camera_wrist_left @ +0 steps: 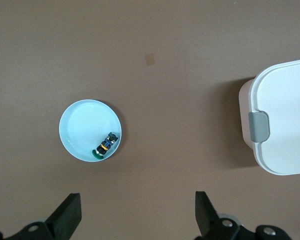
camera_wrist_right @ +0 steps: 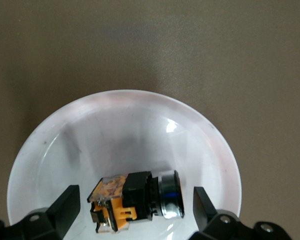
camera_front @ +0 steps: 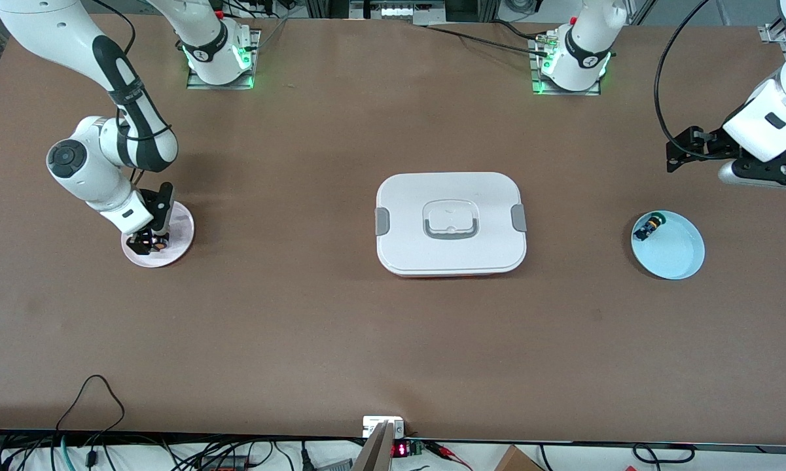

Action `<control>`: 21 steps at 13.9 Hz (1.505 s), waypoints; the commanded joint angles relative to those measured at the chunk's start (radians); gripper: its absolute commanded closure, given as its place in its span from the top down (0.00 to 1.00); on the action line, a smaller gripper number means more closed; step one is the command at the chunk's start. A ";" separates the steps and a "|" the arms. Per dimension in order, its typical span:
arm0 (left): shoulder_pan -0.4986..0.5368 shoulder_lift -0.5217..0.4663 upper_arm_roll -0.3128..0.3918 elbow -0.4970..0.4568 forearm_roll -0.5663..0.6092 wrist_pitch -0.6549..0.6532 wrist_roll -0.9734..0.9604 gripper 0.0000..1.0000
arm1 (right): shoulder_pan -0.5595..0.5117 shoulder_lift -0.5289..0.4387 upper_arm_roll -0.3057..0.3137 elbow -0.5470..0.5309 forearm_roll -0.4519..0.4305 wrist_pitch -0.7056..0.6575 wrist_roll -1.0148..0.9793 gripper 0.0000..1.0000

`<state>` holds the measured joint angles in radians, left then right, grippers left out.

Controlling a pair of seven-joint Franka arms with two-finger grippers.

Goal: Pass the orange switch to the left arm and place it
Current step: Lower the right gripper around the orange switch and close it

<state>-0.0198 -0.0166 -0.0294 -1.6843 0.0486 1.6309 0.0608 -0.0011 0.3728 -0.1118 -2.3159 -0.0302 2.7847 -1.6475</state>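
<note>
The orange switch [camera_wrist_right: 135, 202] lies on its side on the pink plate [camera_wrist_right: 125, 115] at the right arm's end of the table; it has a black body, orange parts and a metal-ringed cap. My right gripper [camera_wrist_right: 136, 199] is down over the plate [camera_front: 178, 226], open, one finger at each end of the switch [camera_front: 152, 244] without touching it. The white box [camera_front: 450, 190] stands in the middle of the table. My left gripper [camera_wrist_left: 138, 210] hangs open and empty above the table near the blue plate [camera_wrist_left: 82, 125], at the left arm's end [camera_front: 762, 175].
On the blue plate [camera_front: 677, 252] lies a second small black switch with a green cap [camera_front: 649, 227], which also shows in the left wrist view [camera_wrist_left: 104, 145]. The box's clipped end [camera_wrist_left: 285, 125] shows there too. Cables and a small device sit along the table's front edge.
</note>
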 commanded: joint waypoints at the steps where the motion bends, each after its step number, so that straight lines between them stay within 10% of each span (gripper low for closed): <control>1: -0.006 -0.002 0.005 0.003 -0.012 0.000 -0.007 1.00 | -0.017 0.002 0.011 -0.010 -0.011 0.032 -0.018 1.00; 21: -0.005 -0.002 0.005 0.003 -0.012 -0.006 -0.004 1.00 | -0.031 0.018 0.027 -0.011 -0.011 0.047 -0.031 1.00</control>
<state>-0.0198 -0.0166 -0.0294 -1.6843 0.0486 1.6309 0.0608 -0.0155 0.3940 -0.1075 -2.3163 -0.0302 2.8122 -1.6625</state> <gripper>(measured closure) 0.000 0.000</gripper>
